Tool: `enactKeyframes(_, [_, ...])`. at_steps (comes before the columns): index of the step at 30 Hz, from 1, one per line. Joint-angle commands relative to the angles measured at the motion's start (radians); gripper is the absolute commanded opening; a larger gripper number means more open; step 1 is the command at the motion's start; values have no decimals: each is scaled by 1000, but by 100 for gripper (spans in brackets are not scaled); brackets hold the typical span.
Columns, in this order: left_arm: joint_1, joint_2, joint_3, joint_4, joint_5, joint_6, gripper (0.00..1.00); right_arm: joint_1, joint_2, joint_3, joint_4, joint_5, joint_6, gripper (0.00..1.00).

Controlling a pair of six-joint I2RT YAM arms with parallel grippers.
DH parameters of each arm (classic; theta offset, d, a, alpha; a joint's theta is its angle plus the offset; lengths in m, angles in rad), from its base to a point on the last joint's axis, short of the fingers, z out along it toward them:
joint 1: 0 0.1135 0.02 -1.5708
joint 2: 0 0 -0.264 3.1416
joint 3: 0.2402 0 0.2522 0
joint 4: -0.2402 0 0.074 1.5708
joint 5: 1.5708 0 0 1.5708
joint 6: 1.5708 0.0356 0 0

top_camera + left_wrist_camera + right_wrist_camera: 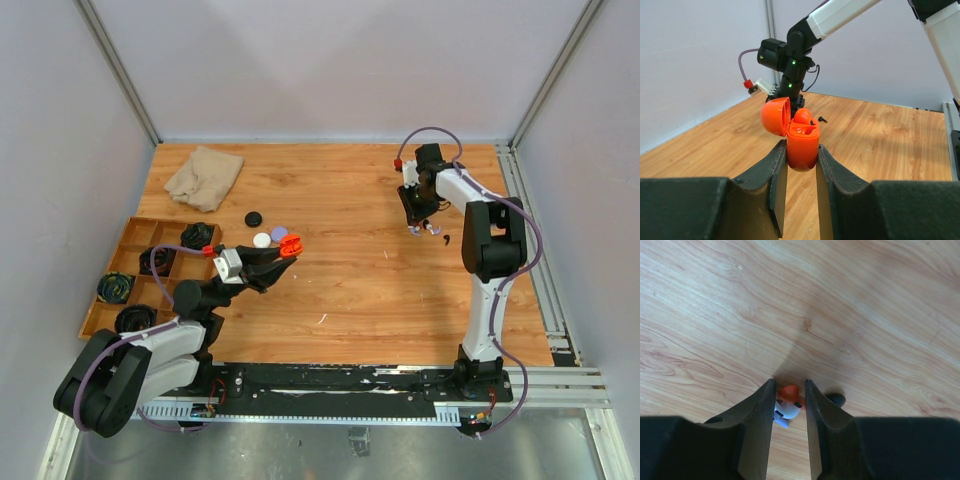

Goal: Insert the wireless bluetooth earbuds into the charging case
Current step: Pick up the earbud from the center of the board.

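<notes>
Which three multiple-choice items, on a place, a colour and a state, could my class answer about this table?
1. The beige cloth lies: A in the tray; B at the table's far left; C under the right arm.
2. The charging case is: A white; B black; C orange.
3. The case's lid is: A open; B shut; C missing.
Key: B, it lies on bare wood in the far-left corner; C, the case clamped in the left gripper is orange; A, the lid is hinged back.

arms [487,310]: white links, black joints | cables [740,65]: lilac, red plugs | claw fingers [760,185]: black
</notes>
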Motion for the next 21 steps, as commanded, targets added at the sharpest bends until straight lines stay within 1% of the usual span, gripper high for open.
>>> enactKeyframes(1, [-8,-9,-7,24,4,11,0,-8,17,5,-40,69,27,33])
enactKeyframes(6, [-14,-9,-5,20,3,16,0,-19,-28,-57,-40,91,22,36])
enactKeyframes(15, [-20,-12,-5,18,7,16,0,-24,-60,-115,-40,92,43,36])
enactKeyframes(21, [-22,-16,-5,17,5,18,0,-25,-38,-87,-27,67,44,34])
